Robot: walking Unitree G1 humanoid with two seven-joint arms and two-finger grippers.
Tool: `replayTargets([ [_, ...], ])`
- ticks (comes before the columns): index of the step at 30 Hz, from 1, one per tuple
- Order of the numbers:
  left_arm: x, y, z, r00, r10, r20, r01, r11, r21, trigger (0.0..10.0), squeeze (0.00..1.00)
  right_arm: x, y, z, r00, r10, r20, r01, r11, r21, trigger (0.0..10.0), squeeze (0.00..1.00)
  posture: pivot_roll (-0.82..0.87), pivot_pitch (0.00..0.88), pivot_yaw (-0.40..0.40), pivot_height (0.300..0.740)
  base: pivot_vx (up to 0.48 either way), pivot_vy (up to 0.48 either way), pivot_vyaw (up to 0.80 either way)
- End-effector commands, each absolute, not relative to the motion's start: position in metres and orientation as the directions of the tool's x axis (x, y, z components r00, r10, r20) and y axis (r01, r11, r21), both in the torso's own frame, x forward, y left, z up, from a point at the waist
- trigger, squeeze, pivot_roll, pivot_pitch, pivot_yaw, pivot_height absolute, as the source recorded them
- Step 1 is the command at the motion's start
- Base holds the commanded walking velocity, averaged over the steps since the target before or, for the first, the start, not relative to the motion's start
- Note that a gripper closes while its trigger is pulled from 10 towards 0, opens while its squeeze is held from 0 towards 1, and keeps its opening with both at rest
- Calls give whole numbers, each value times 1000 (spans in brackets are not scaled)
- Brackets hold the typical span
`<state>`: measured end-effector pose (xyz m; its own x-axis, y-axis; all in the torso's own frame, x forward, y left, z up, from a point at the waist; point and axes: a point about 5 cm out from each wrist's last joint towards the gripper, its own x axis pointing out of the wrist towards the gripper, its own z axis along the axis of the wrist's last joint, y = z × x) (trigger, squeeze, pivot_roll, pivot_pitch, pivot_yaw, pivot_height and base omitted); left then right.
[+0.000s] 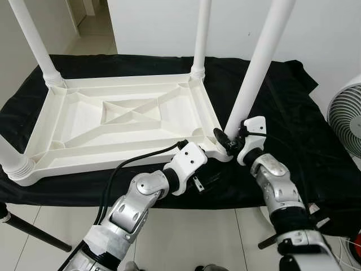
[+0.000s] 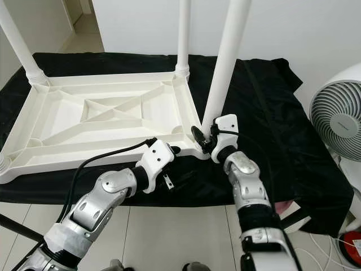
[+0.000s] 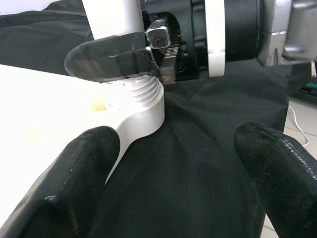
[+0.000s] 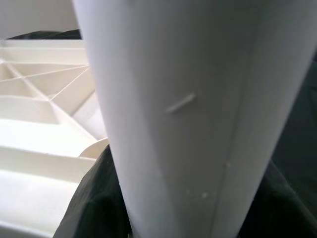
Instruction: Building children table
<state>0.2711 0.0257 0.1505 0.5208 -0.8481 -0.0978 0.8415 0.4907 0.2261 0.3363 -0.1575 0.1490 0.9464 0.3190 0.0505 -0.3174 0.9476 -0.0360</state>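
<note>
At the lower centre of the left eye view, the left gripper point(image 1: 207, 182) was held with its fingers spread apart over the black cloth point(image 1: 316, 147), just beside the near right corner of the upturned white table top point(image 1: 121, 121). Just right of it, the right gripper point(image 1: 225, 141) was clamped around the base of the white table leg point(image 1: 256, 68), which rose tilted from that corner socket. Farther up, three more legs were seen standing at the other corners, and a white fan point(image 1: 345, 119) was seen at the right edge.
</note>
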Motion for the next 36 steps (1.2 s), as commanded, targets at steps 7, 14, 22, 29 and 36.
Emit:
replayTargets([
  [7, 266, 24, 149, 487, -867, -108, 862, 457, 221, 10000, 0, 305, -148, 137, 994, -106, 11, 106, 994, 36, 10000, 0, -128, 40, 10, 740, 0, 0, 0],
  [14, 267, 24, 150, 491, -865, -104, 859, 461, 221, 10000, 0, 296, -136, 138, 990, -142, -4, 142, 988, 56, 10000, 0, -128, 42, 8, 740, 0, 0, 0],
  [22, 269, 25, 151, 499, -861, -102, 854, 468, 225, 10000, 0, 297, -127, 145, 996, -94, 9, 93, 993, 74, 10000, 1000, -127, 46, 3, 740, 0, 0, 0],
  [29, 271, 26, 153, 512, -854, -96, 846, 481, 229, 10000, 0, 309, -130, 156, 992, 111, 60, -116, 989, 91, 10000, 157, -129, 54, 2, 740, 0, 0, 0],
  [36, 274, 26, 155, 517, -851, -89, 842, 487, 233, 10000, 0, 317, -137, 155, 963, 268, 34, -269, 963, 23, 10000, 0, -131, 59, 8, 740, 0, 0, 0],
])
